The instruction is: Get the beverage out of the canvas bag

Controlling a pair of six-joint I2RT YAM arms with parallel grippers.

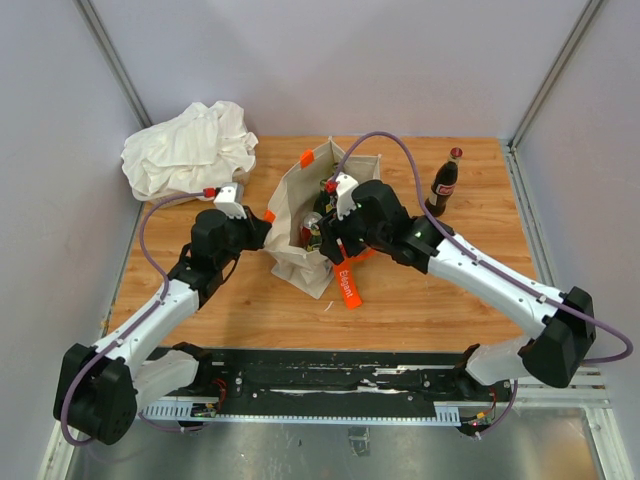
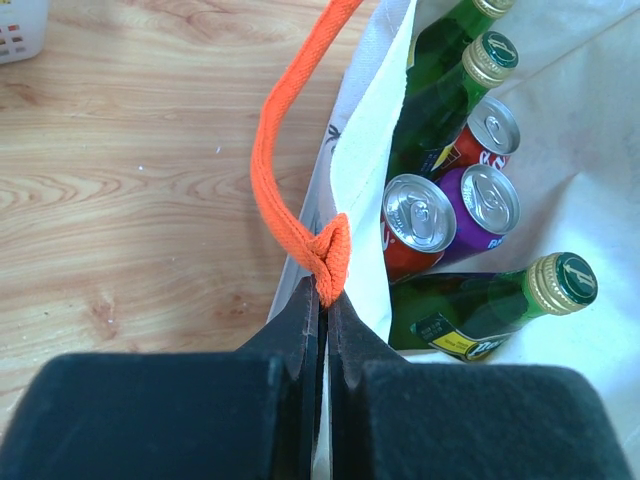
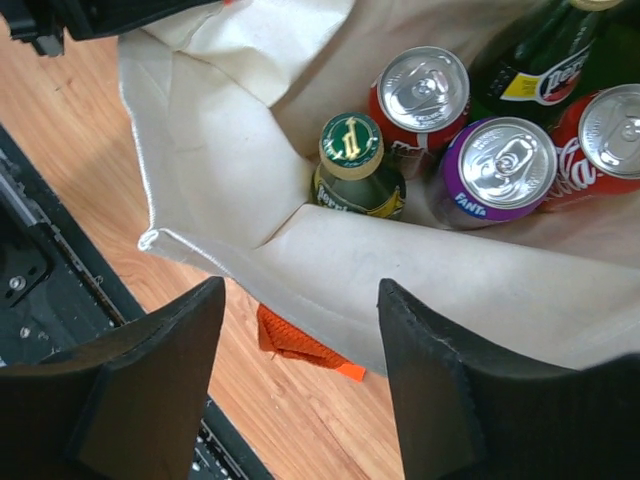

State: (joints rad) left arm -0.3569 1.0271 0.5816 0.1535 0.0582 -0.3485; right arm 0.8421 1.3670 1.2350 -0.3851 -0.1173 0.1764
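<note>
The cream canvas bag (image 1: 291, 203) stands open mid-table, holding several drinks. My left gripper (image 1: 266, 224) is at its left rim, shut on the orange handle (image 2: 327, 255) by the bag's edge (image 2: 365, 170). Inside, the left wrist view shows a red can (image 2: 418, 215), a purple can (image 2: 487, 200) and green bottles (image 2: 500, 300). My right gripper (image 1: 326, 225) hovers open over the bag's near wall (image 3: 420, 270), holding nothing. Beyond its fingers are a green bottle (image 3: 352, 150), a red can (image 3: 423, 88) and a purple can (image 3: 505, 165).
A cola bottle (image 1: 443, 183) stands on the wooden table right of the bag. A white cloth heap (image 1: 188, 148) lies at the back left. An orange strap tag (image 1: 347, 283) hangs on the table in front of the bag. Grey walls enclose the table.
</note>
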